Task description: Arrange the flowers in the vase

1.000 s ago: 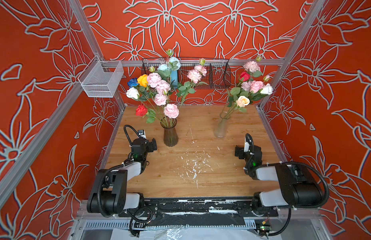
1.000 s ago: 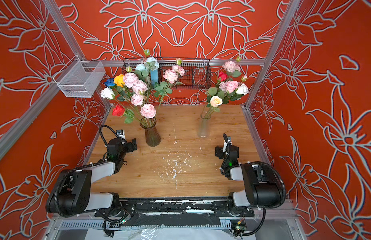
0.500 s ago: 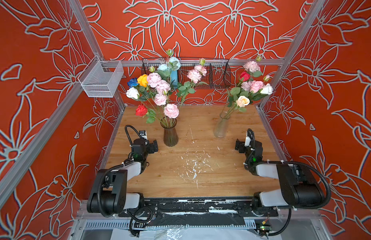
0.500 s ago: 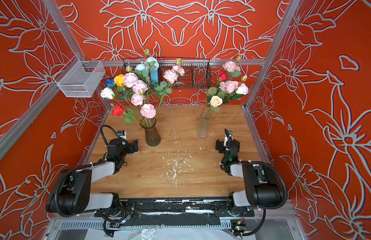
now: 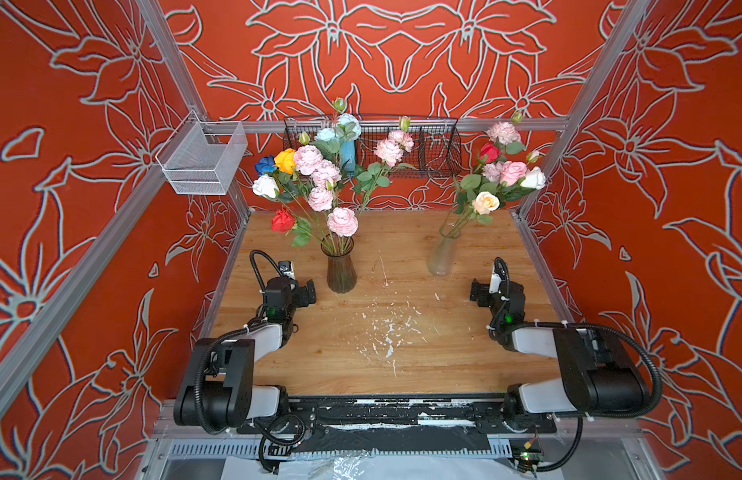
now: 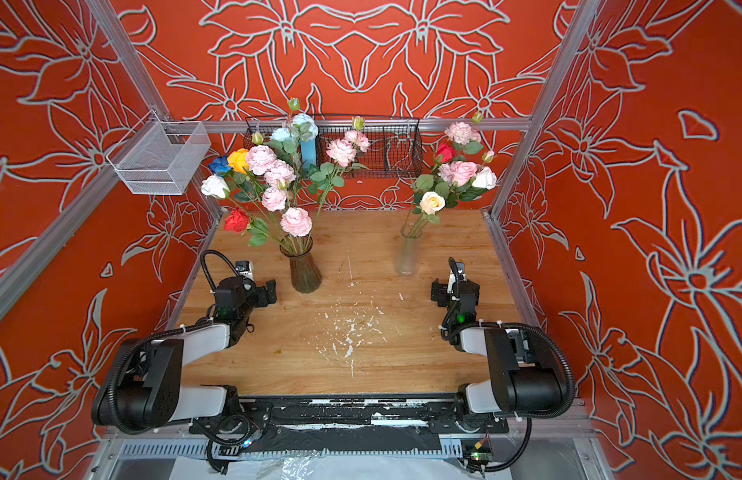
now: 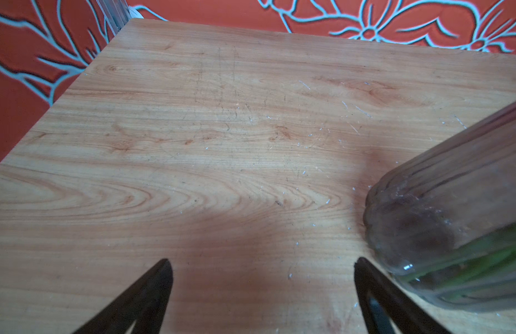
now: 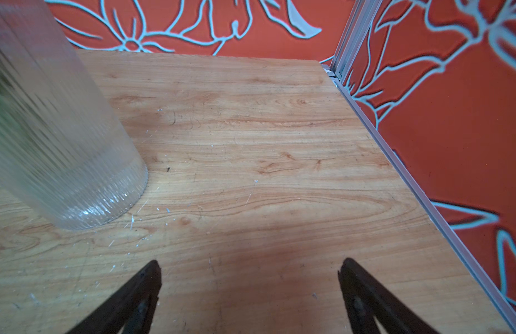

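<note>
Wood counter (image 5: 402,361): light grain, with white flecks (image 5: 385,332) scattered near the middle.
Dark vase (image 5: 341,270): upright, left of centre. Ribbed smoked glass; green stems show through its wall in the left wrist view.
Clear vase (image 5: 442,255): upright, right of centre. Ribbed glass, well apart from the dark vase.
Flowers (image 5: 319,174): every stem in view stands in one of the two vases. The larger bunch sits in the dark vase, with pink, white, red, blue, yellow and pale blue blooms fanning up and to the left. The smaller bunch (image 5: 500,174) sits in the clear vase, with pink, red, white and cream blooms leaning right.
Left claw (image 7: 262,264): spread wide and empty, low over the counter just left of the dark vase. One finger lies just beside the vase base (contact cannot be told).
Right claw (image 8: 249,266): spread wide and empty, low over the counter, right of the clear vase and apart from it.
Black basket (image 5: 402,145): wire, hung on the back rail behind the blooms.
White basket (image 5: 203,164): mesh, hung at the back left corner, above the counter.
</note>
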### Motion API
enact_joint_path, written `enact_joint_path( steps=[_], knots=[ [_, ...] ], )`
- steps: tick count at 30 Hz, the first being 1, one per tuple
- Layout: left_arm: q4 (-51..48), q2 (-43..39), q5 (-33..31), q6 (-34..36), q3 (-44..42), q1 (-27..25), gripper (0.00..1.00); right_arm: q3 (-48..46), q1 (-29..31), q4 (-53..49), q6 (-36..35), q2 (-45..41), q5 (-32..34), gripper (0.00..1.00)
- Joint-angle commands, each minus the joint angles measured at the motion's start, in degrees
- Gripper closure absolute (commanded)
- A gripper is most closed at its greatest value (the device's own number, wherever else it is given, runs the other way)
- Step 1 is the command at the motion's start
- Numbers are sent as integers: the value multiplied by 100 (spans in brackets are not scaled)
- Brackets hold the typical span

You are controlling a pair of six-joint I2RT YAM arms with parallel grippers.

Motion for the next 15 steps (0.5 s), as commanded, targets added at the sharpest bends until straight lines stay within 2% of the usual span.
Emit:
enact_joint_path(
  steps=[1, 15],
  knots=[
    [6, -28, 55, -24, -7, 9, 3, 38, 29, 15, 97, -60, 61, 3],
    [3, -26, -15, -15, 4, -21, 3, 41, 29, 15, 97, -59, 67, 3]
  ],
)
